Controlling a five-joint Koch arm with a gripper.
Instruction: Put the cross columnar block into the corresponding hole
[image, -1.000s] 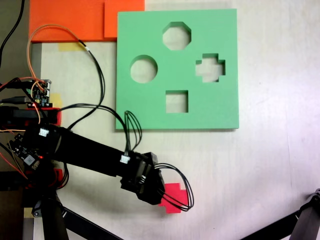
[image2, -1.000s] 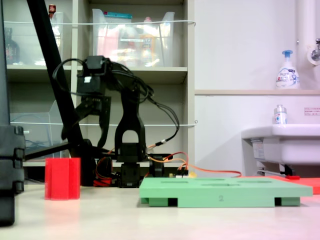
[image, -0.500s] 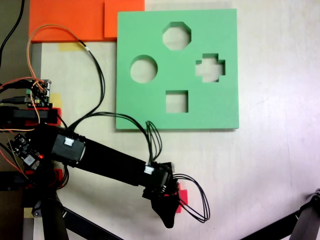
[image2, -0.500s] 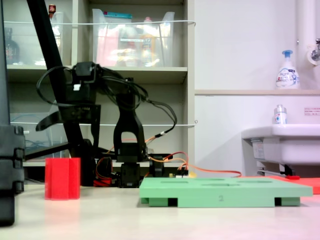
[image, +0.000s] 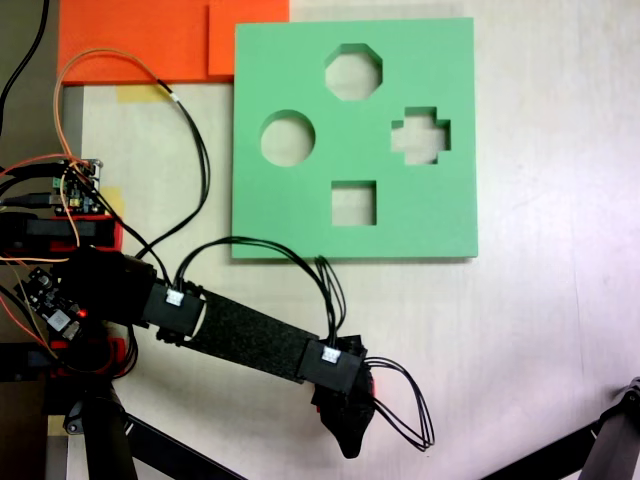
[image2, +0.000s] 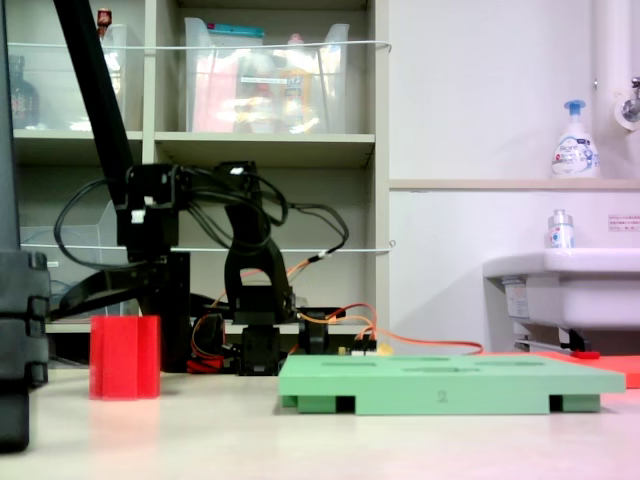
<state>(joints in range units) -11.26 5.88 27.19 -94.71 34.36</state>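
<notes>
In the second exterior view the red cross columnar block (image2: 125, 357) stands upright on the table, left of the green board (image2: 450, 383). In the first exterior view the gripper covers the block (image: 371, 382) almost entirely, leaving a red sliver. The corresponding hole (image: 420, 135) is the plus-shaped cutout near the board's right edge in the first exterior view. It sits among round, octagonal and square cutouts. My gripper (image2: 120, 305) hangs just above the block with its jaws spread, one finger (image2: 80, 293) reaching left. From above, the gripper (image: 348, 420) points toward the first exterior view's bottom edge.
Orange foam sheets (image: 150, 40) lie at the first exterior view's top left. A circuit board (image: 80, 187) with loose wires sits by the arm's base. A black stand leg (image: 610, 440) crosses the bottom right corner. A sink (image2: 560, 280) and shelves (image2: 200, 150) stand behind.
The arm has stretched further out and dropped lower. The gripper has come down from well above the red block to just over its top. The block and board have not moved.
</notes>
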